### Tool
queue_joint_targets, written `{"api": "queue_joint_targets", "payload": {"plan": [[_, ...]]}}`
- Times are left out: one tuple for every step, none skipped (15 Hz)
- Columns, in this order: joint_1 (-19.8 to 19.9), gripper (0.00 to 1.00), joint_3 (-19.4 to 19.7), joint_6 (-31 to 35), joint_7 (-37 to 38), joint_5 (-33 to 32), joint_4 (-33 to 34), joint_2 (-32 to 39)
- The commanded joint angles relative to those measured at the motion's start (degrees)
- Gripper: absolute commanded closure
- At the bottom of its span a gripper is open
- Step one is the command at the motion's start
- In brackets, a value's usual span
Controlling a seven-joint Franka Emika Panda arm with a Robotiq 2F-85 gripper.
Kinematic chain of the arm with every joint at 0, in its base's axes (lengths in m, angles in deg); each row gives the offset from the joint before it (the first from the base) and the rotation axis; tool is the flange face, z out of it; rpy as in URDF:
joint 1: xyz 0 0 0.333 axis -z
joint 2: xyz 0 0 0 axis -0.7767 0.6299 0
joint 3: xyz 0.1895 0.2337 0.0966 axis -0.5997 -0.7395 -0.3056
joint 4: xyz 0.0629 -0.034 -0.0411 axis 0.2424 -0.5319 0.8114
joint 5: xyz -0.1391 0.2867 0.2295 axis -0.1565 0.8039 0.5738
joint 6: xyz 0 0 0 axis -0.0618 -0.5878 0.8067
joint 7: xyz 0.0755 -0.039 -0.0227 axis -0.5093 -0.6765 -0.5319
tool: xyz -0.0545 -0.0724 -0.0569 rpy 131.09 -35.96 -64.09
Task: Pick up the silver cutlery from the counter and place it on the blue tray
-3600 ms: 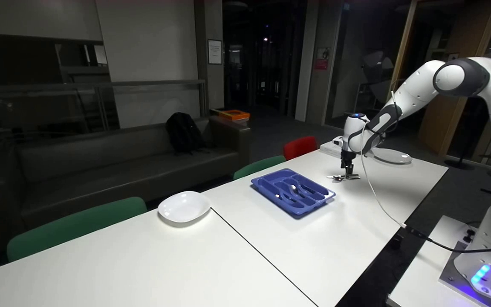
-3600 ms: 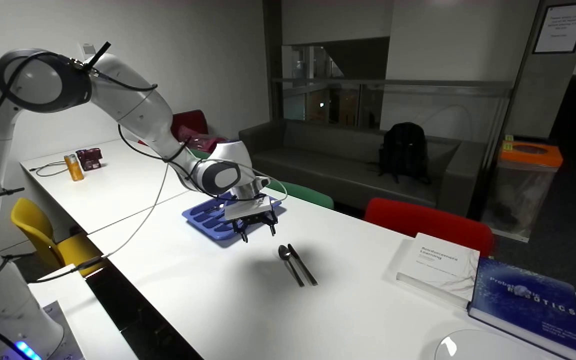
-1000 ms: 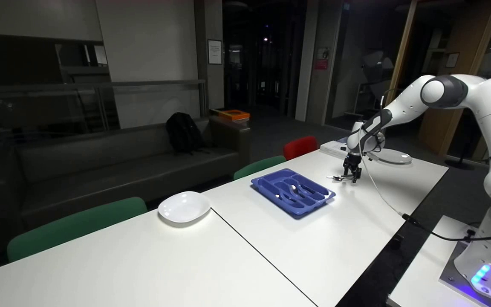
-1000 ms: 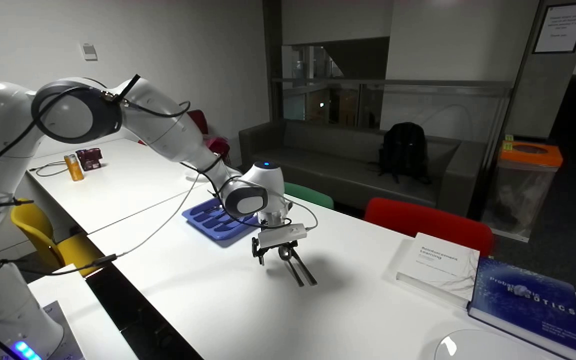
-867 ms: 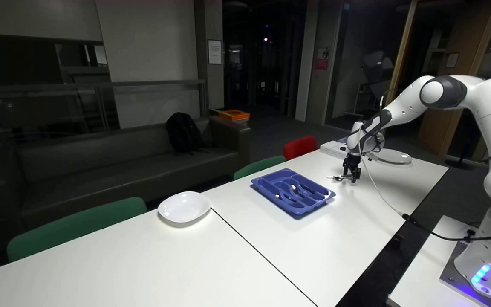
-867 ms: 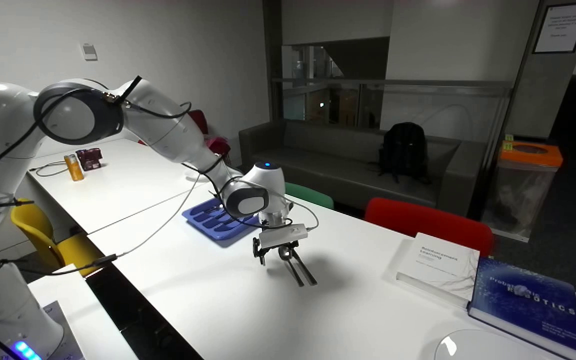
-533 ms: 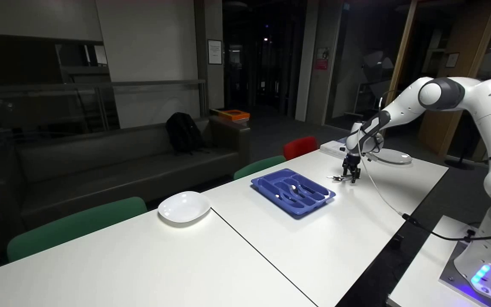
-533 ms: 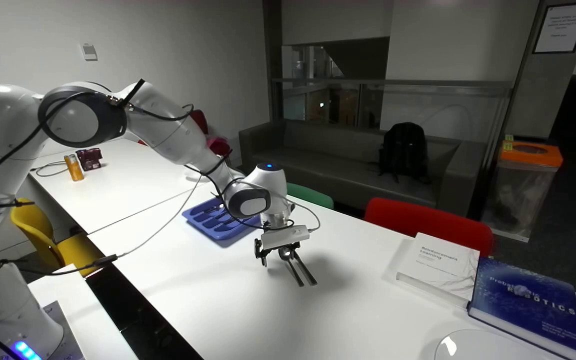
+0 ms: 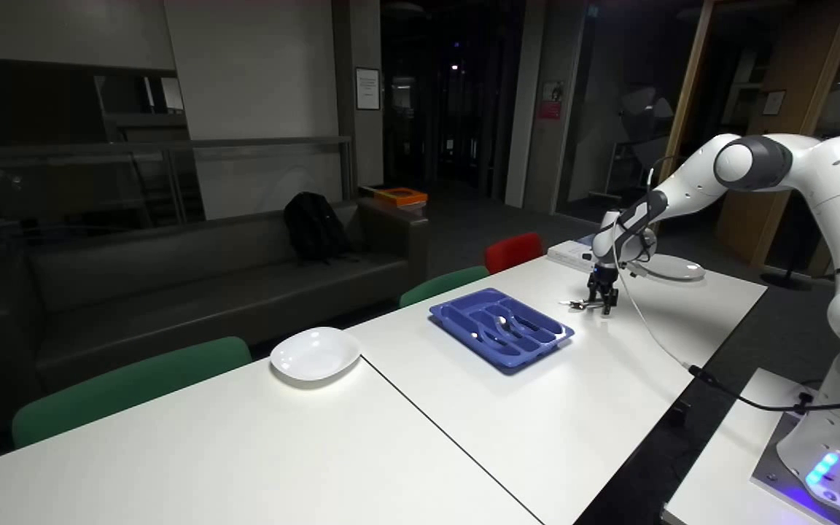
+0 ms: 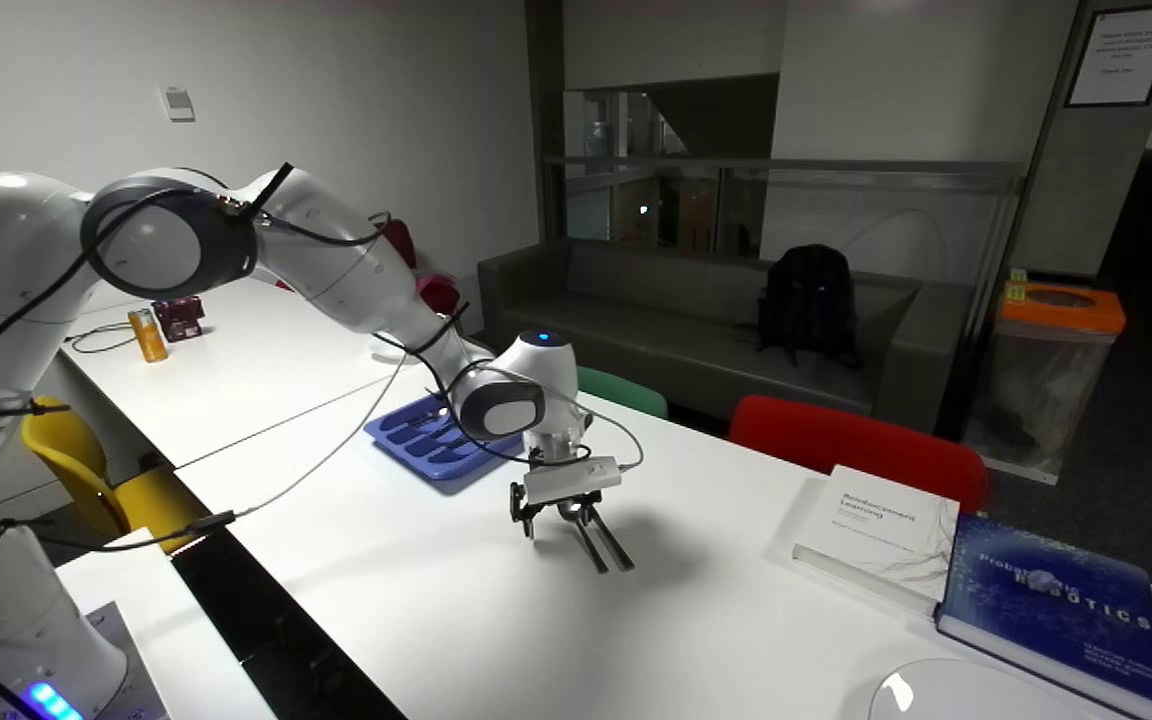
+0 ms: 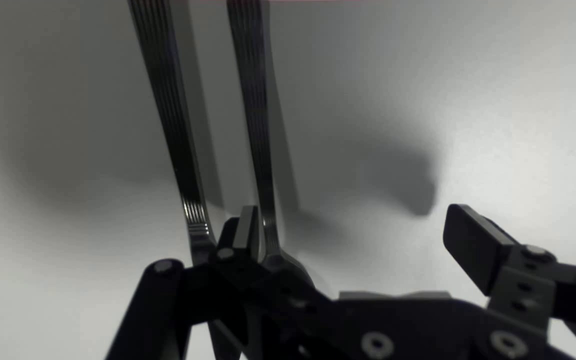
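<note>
On the white counter point(image 9: 529, 430) lie two pieces of silver cutlery, a spoon point(image 10: 588, 548) and a knife point(image 10: 614, 540), side by side. My gripper point(image 10: 558, 524) hangs low over their near ends, open. In the wrist view the gripper point(image 11: 355, 225) has its left finger between the knife point(image 11: 168, 110) and the spoon point(image 11: 260, 135). The spoon's neck runs just inside that finger, and its bowl is partly hidden behind the gripper. Contact cannot be told. The blue tray point(image 9: 467, 340), with compartments, shows in both exterior views, with a spoon point(image 9: 502, 321) in it.
A white bowl-like plate point(image 9: 316, 354) stands beyond the tray. A large white plate point(image 9: 671, 267) and two books, one white point(image 10: 881, 530) and one blue point(image 10: 1061, 600), occupy the counter's end. Chairs line its edge, such as the red chair point(image 10: 856, 435). A cable point(image 9: 653, 343) hangs beside my arm.
Over the last few seconds my arm has come away from the tray side and lowered to the spoon and knife. In the last second it has only shifted slightly. The cutlery has stayed put.
</note>
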Motion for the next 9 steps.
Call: {"api": "queue_joint_targets", "payload": {"plan": [[1.2, 0.0, -0.5, -2.4, -2.2, 1.3, 2.4, 0.9], [1.2, 0.0, -0.4, -2.5, -2.2, 1.3, 2.5, 1.0], [1.2, 0.0, -0.5, -2.6, -2.2, 1.4, 2.6, 1.1], [1.3, 0.0, -0.5, -2.6, -2.2, 1.4, 2.7, 1.2], [1.4, 0.0, -0.5, -2.5, -2.2, 1.4, 2.9, 1.4], [1.4, 0.0, -0.6, -2.5, -2.3, 1.5, 3.0, 1.6], [1.5, 0.0, -0.6, -2.6, -2.3, 1.5, 3.2, 1.8], [1.5, 0.0, -0.7, -2.6, -2.3, 1.5, 3.4, 2.2], [1.6, 0.0, -0.7, -2.6, -2.3, 1.5, 3.6, 2.4]]}}
